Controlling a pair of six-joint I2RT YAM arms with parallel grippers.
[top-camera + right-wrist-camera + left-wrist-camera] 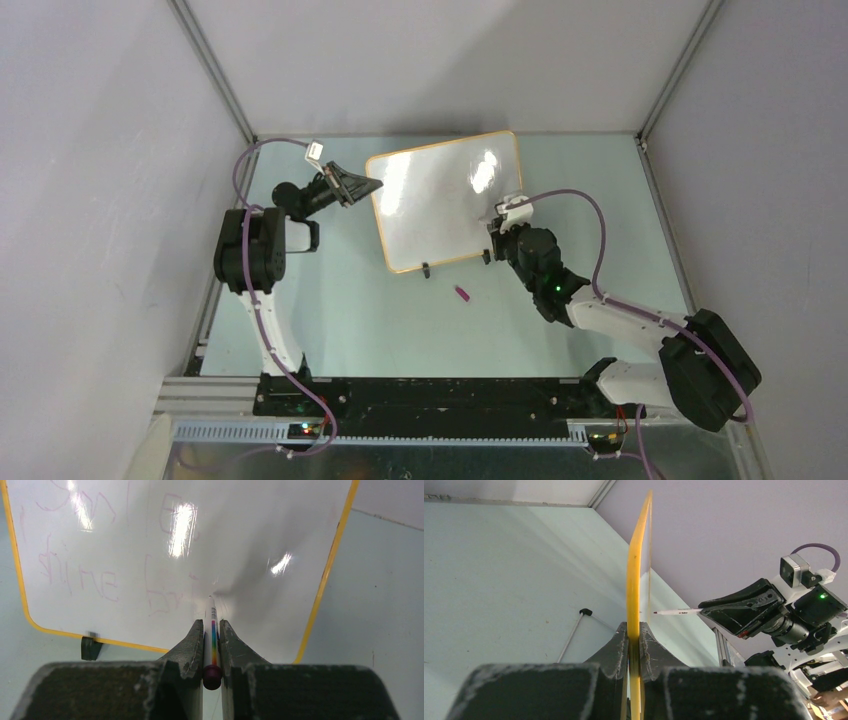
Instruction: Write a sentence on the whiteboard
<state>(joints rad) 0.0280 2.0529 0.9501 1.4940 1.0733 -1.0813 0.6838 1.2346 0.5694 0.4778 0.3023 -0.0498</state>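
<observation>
The whiteboard stands tilted on the table, white with a thin orange-yellow frame and black clip feet. My left gripper is shut on its left edge; the wrist view shows the frame edge-on between the fingers. My right gripper is shut on a thin white marker with a rainbow stripe and a dark purple end. The marker's tip is just short of the board's face near its lower right. Faint pink writing covers the board's left and middle.
A small purple marker cap lies on the pale green table in front of the board. Grey walls close in the table on three sides. A thin rod with a black tip shows behind the board.
</observation>
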